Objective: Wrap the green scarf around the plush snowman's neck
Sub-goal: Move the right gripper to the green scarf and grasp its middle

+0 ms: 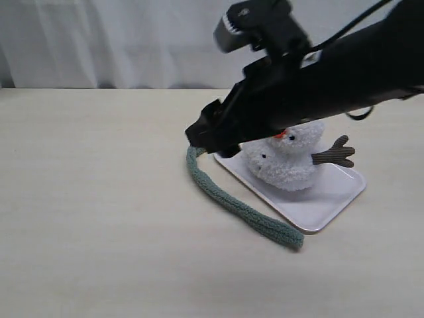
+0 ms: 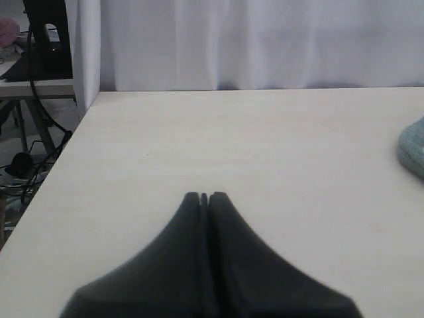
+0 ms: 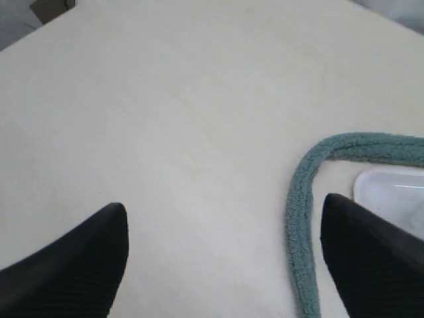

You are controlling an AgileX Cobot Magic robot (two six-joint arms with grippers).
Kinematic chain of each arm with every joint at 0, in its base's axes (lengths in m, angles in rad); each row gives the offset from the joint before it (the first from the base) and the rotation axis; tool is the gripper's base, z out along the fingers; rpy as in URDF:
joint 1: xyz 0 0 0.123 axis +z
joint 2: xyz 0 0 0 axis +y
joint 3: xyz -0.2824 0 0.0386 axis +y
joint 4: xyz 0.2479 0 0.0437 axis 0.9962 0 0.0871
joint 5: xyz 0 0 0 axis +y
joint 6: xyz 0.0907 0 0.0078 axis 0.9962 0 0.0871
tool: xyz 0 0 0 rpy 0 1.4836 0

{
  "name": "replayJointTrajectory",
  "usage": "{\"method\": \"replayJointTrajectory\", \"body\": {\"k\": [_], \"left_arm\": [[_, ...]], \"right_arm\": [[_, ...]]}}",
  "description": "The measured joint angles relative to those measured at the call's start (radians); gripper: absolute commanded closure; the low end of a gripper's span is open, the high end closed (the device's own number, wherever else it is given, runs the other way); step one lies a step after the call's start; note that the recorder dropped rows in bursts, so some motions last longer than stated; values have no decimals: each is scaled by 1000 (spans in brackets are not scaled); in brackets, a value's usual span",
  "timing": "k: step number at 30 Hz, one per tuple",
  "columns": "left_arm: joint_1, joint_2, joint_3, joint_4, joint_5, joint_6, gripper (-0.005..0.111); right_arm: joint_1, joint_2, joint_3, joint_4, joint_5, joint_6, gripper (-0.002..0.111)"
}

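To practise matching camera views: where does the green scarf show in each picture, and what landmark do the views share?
Exterior view: green scarf curves along the white tray, on its left side, centre.
Left wrist view: only a fuzzy scarf end, cut off by the frame.
Right wrist view: bent strip hugging the tray corner.
Shared landmark: the pale table.

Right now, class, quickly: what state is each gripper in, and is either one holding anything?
Left gripper: shut, holding nothing.
Right gripper: open wide, holding nothing; the green scarf lies loose beside one finger.

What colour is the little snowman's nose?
Orange; the nose on the plush snowman shows best in the exterior view.
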Motion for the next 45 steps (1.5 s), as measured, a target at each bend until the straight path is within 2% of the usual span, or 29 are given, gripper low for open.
{"method": "replayJointTrajectory", "body": {"k": [6, 14, 18, 24, 34, 38, 45], "left_arm": [[0, 0, 0, 0, 0, 0, 107], [0, 0, 0, 0, 0, 0, 107], [0, 0, 0, 0, 0, 0, 107], [0, 0, 0, 0, 0, 0, 107], [0, 0, 0, 0, 0, 0, 107], [0, 0, 0, 0, 0, 0, 107], [0, 0, 0, 0, 0, 0, 107]], "right_arm": [[22, 241, -115, -22, -21, 32, 34], [22, 493, -296, -287, -6, 275, 34], [22, 598, -353, -337, 13, 323, 34], [22, 715, -437, -372, 17, 349, 34], [22, 828, -531, -570, 13, 496, 35], [22, 849, -535, -591, 3, 512, 46], [22, 860, -541, -590, -13, 514, 77]]}}
